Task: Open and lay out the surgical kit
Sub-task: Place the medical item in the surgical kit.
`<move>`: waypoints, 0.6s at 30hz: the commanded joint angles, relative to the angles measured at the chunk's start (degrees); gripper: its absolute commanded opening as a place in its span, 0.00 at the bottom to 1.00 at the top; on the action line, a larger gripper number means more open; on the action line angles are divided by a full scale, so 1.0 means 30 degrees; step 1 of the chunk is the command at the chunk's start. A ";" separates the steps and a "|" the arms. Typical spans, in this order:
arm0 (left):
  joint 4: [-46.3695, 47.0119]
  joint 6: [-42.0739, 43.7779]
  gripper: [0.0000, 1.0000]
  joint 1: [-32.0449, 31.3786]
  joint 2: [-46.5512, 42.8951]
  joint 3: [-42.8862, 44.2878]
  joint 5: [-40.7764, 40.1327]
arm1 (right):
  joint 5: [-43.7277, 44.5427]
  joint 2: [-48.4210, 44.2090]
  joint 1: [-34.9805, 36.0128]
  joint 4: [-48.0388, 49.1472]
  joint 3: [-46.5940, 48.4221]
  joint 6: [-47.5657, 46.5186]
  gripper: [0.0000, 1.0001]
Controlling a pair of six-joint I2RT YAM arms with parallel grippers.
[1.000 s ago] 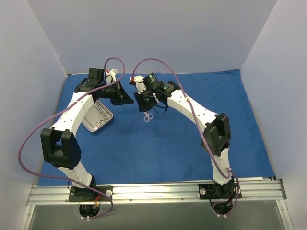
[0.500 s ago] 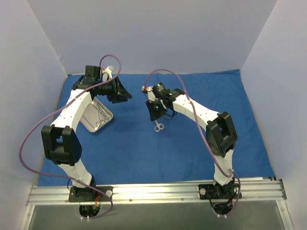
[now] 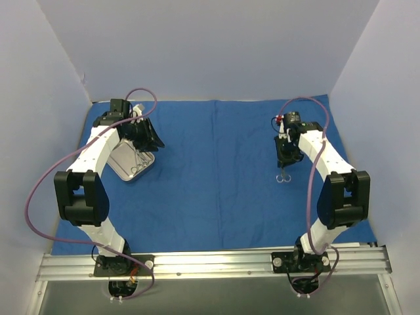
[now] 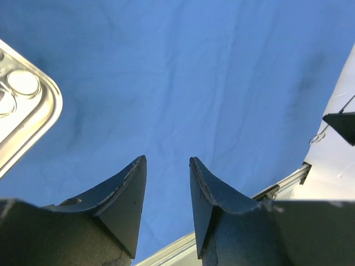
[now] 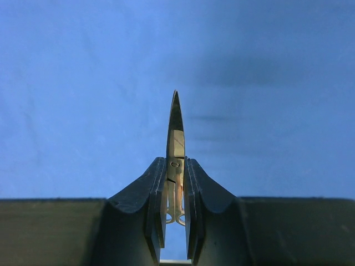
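Observation:
The royal-blue cloth [image 3: 216,170] of the surgical kit lies spread over the table. At the left sits the shiny steel tray [image 3: 124,162] with thin instruments [image 3: 140,160] in it; its corner [image 4: 25,113] shows in the left wrist view. My left gripper [image 3: 150,141] hovers by the tray's far right side, open and empty [image 4: 168,162]. My right gripper [image 3: 283,159] is over the right part of the cloth, shut on steel scissors [image 5: 176,141]. Their blades point out ahead of the fingers, and their ring handles [image 3: 282,178] hang below.
Pale walls close in the table on the left, back and right. The aluminium rail [image 3: 210,262] with both arm bases runs along the near edge. A purple cable [image 3: 39,190] loops off the left arm.
My right arm has carried the scissors from the middle of the cloth to its right side. My left gripper has opened and drawn back left toward the tray.

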 commanded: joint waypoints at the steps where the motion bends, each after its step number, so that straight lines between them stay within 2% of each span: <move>1: -0.0162 0.0440 0.45 0.0282 -0.0737 -0.0102 -0.0087 | 0.1294 -0.0831 0.0127 -0.0883 -0.1014 -0.1158 0.00; 6: -0.0367 0.0441 0.44 0.0370 -0.0385 0.0015 0.0176 | 0.2324 -0.0568 -0.1836 -0.0151 -0.1599 -0.2305 0.00; 12: -0.0338 0.0470 0.43 0.0546 -0.0122 -0.0073 0.0089 | 0.5368 0.0336 -0.2014 0.0612 -0.2742 -0.3449 0.00; 18: -0.0514 0.0528 0.44 0.1131 0.0317 0.0337 0.0206 | 0.5987 0.1861 -0.2536 0.0699 -0.2801 -0.3332 0.00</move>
